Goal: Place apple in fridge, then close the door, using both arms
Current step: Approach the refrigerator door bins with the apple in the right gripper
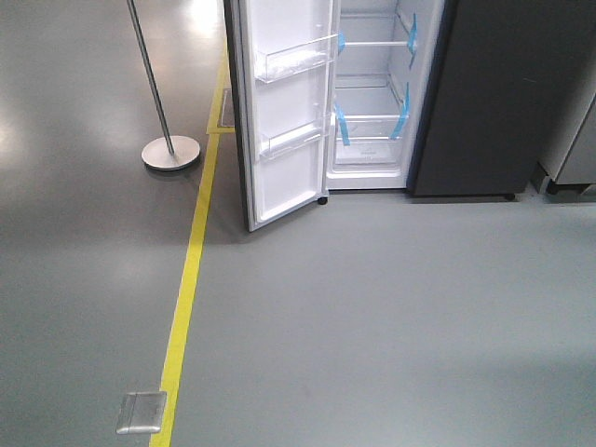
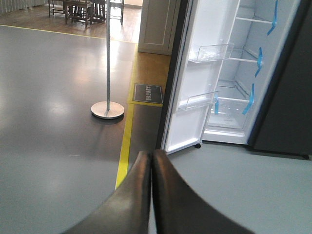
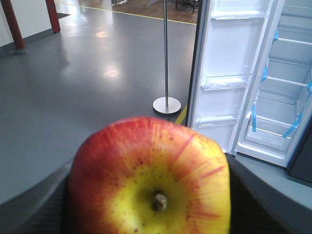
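The apple [image 3: 149,180], red with a yellow patch around its stem, fills the bottom of the right wrist view, held between the dark fingers [image 3: 48,204] of my right gripper [image 3: 149,195], which is shut on it. The fridge [image 1: 377,102] stands ahead, white inside with shelves and blue tape strips. Its door [image 1: 284,112] hangs wide open to the left, clear bins on its white lining. My left gripper [image 2: 151,161] is shut with nothing in it, pointing toward the door's lower edge [image 2: 183,144]. Neither gripper shows in the front view.
A metal pole on a round base [image 1: 170,152] stands left of the door. A yellow floor line [image 1: 191,270] runs toward the fridge, with a metal floor plate [image 1: 142,412] beside it. A grey cabinet [image 1: 573,140] stands at the far right.
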Motion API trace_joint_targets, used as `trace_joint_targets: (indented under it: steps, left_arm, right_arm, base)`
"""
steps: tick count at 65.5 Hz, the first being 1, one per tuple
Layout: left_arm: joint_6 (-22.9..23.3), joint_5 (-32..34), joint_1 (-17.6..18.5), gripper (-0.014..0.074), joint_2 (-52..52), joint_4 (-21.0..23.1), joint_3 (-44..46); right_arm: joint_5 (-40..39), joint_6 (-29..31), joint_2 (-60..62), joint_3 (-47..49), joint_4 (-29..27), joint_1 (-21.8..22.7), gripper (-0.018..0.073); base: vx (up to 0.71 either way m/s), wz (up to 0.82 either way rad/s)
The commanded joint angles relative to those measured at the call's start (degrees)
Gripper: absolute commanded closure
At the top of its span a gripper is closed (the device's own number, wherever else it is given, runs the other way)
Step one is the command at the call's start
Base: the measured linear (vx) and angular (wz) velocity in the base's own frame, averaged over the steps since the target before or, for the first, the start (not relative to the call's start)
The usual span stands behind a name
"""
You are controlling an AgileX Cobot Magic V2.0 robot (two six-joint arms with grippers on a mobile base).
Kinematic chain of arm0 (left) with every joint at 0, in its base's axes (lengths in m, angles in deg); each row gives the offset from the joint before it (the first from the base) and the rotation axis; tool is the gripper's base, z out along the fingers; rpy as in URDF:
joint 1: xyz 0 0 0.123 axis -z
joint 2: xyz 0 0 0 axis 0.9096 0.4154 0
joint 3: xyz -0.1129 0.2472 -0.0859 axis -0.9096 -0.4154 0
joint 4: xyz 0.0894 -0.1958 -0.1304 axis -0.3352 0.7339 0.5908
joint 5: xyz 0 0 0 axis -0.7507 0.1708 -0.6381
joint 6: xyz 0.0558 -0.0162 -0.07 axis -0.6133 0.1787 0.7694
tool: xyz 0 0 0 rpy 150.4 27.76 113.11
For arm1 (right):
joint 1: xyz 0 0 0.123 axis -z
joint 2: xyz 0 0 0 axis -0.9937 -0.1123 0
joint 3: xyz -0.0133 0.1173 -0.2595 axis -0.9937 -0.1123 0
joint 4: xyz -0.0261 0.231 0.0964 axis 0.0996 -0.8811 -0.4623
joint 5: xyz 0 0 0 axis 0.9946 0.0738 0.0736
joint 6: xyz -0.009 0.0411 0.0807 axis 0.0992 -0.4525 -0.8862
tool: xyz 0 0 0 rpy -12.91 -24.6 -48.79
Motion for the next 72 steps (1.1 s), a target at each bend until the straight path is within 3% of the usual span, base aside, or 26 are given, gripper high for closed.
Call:
trace_joint_targets:
  steps: [1,72]
  left_arm:
    - [0.4,4.03,0.22,0.0602,-0.82,-0.1,0.95]
    - [0.4,4.03,0.22,0.0602,-0.82,-0.1,0.95]
  right_arm:
    - [-4.53,0.46,-0.07,1.07,-1.08,0.08,0.0568]
    - [-4.42,0.46,-0.07,1.07,-1.08,0.08,0.0568]
  base:
    - [0.24,0.01]
    - [0.21,0.02]
